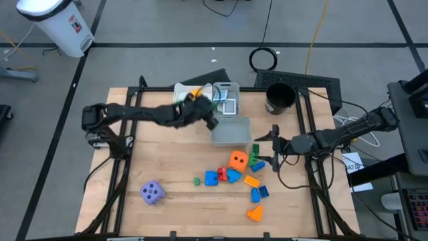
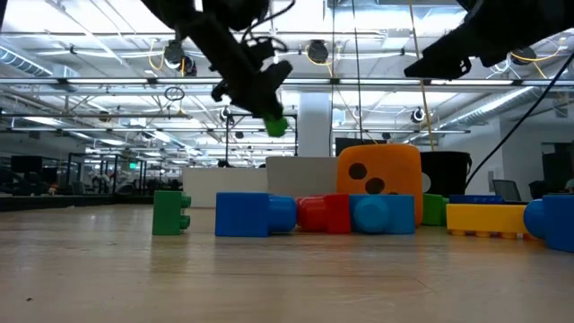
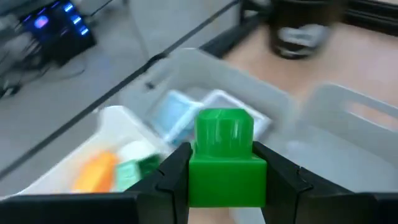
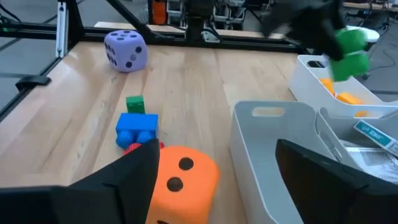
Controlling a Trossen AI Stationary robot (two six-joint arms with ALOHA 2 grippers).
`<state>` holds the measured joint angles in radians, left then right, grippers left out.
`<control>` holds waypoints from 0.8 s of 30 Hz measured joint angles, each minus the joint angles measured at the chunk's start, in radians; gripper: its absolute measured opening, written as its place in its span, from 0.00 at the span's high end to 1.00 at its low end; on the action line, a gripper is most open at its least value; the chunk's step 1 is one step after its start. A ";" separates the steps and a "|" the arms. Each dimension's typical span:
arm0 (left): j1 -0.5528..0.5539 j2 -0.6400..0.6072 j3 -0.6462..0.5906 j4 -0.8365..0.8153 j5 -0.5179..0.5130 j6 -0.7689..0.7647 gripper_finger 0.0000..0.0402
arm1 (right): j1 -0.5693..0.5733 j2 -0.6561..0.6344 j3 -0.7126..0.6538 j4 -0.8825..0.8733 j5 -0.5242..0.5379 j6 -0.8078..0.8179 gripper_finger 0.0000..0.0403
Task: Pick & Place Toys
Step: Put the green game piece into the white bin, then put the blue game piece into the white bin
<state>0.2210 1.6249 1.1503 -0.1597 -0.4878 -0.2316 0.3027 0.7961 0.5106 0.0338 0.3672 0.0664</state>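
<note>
My left gripper point(image 1: 212, 120) hangs over the bins at the table's far middle, shut on a green block point(image 3: 225, 158), which also shows in the low view point(image 2: 275, 125) and the right wrist view point(image 4: 348, 53). My right gripper point(image 4: 249, 186) stands open near the table's right side point(image 1: 273, 144), above the orange die point(image 4: 180, 177), with nothing between its fingers. The orange die point(image 1: 238, 160) rests on the table among several small blocks, such as a blue one point(image 1: 211, 177) and a yellow one point(image 1: 251, 181). A purple die point(image 1: 152, 193) sits alone at the near left. My left gripper pinches the green block by two opposite sides point(image 3: 194, 174) between its two fingers, at their free ends. The fingers slant down toward the table's right side. The block is lifted clear above the bins, its stud point(image 3: 224, 127) pointing away from the wrist.
A white bin point(image 1: 186, 92) holds orange and green pieces. Beside it a grey bin point(image 1: 233, 87) holds picture cards, and another grey bin point(image 1: 231, 132) stands nearer. A black cup point(image 1: 279, 97) stands at the far right. Bare wood lies at the near left.
</note>
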 joint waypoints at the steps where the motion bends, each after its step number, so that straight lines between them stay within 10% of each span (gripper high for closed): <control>1: 0.034 -0.001 0.000 -0.004 0.007 -0.013 0.65 | 0.000 -0.002 -0.006 0.000 0.000 -0.001 0.28; 13: 0.280 0.071 -0.001 -0.022 0.208 -0.145 0.65 | 0.000 -0.002 -0.011 0.007 0.002 -0.007 0.29; 24: 0.283 0.058 -0.001 -0.043 0.223 -0.102 0.25 | 0.000 -0.002 -0.011 0.006 -0.001 -0.017 0.29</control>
<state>0.5043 1.6833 1.1492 -0.2025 -0.2647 -0.3334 0.3027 0.7944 0.4992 0.0398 0.3664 0.0491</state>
